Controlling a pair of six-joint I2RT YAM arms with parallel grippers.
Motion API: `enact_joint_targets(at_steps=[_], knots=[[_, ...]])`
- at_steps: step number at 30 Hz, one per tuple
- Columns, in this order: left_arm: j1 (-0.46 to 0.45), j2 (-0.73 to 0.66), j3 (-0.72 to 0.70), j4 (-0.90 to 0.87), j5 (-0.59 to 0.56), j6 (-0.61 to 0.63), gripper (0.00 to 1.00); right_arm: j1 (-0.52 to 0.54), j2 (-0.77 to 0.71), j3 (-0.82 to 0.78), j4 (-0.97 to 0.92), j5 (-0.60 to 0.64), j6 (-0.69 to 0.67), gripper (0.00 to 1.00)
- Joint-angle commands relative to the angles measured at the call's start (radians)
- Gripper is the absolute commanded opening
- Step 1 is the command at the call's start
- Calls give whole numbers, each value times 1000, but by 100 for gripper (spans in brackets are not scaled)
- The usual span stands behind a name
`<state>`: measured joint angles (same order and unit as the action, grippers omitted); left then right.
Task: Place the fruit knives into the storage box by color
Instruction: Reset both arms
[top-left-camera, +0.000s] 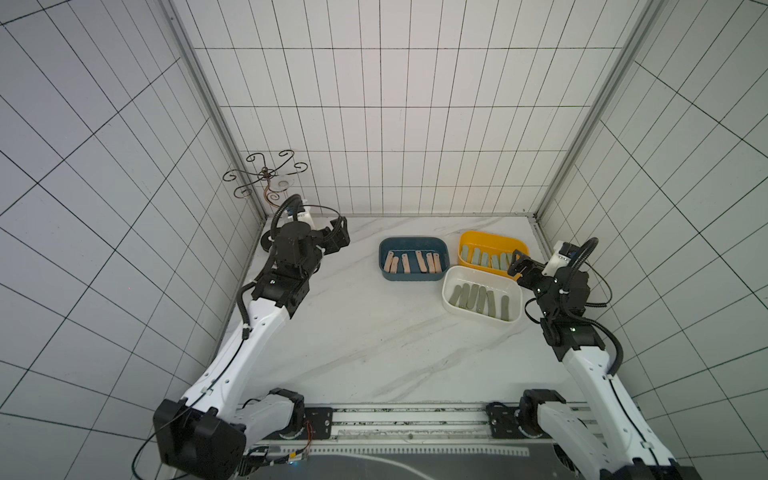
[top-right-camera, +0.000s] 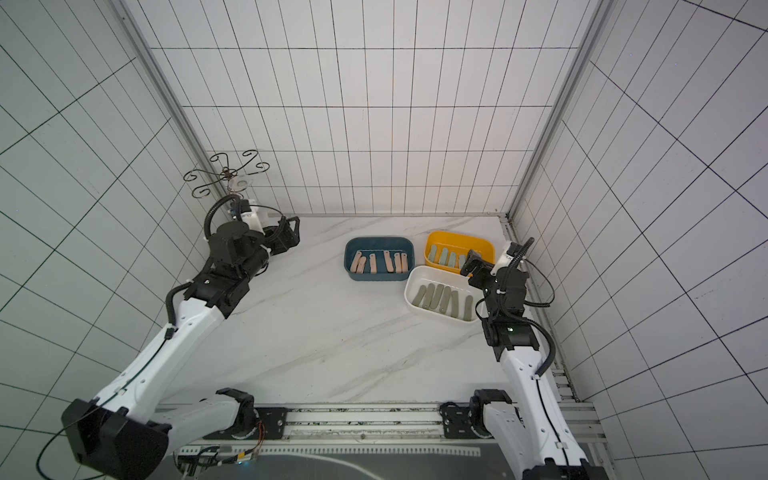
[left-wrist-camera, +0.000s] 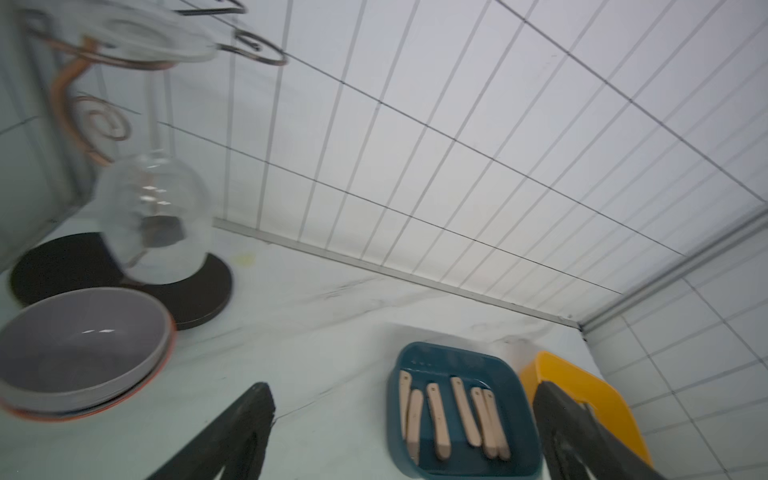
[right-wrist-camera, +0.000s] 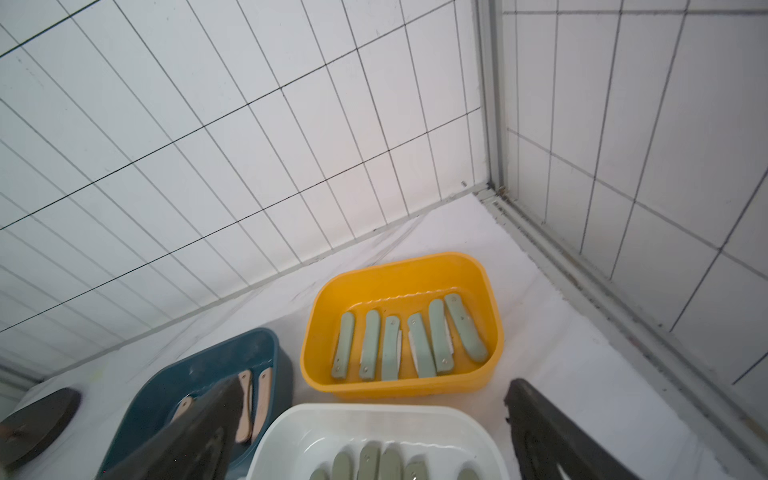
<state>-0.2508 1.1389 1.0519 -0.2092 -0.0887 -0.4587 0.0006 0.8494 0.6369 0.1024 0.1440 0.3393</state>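
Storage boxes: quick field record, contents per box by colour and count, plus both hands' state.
blue box: six peach-pink folding knives
yellow box: six pale mint folding knives
white box: six olive grey-green folding knives
left hand: open, empty, near the back left corner
right hand: open, empty, beside the yellow and white boxes

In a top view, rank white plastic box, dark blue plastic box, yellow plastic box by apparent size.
1. White plastic box, though nearest.
2-3. Dark blue plastic box, yellow plastic box: alike; yellow partly hidden.
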Motion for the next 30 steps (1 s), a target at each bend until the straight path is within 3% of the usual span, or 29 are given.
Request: enact_joint_targets(at_steps=[1,4,6,9,13,18,25,27,29,30], knots=[[51,-41,-141,118,-171,117,97,-11,39,-28,162,182,-191,100],[69,-87,-311,244,-379,197,97,-19,67,-119,289,207,-244,100],[70,-111,-449,432,-428,280,97,-22,91,-179,367,212,-240,100],[74,-73,-575,636,-420,362,97,-23,134,-271,508,209,-248,100],[78,57,-592,694,-424,380,97,-22,208,-404,737,206,-259,100],[81,195,-673,970,-428,454,97,0,374,-515,1045,149,-294,100],[124,385,-724,1231,-392,414,97,66,649,-562,1456,103,-409,100],[127,404,-700,1205,-367,425,97,73,741,-570,1591,82,-438,100],[125,406,-668,1115,-316,426,97,87,709,-554,1507,97,-447,100],[128,419,-678,1152,-295,439,97,84,681,-540,1433,82,-438,100]])
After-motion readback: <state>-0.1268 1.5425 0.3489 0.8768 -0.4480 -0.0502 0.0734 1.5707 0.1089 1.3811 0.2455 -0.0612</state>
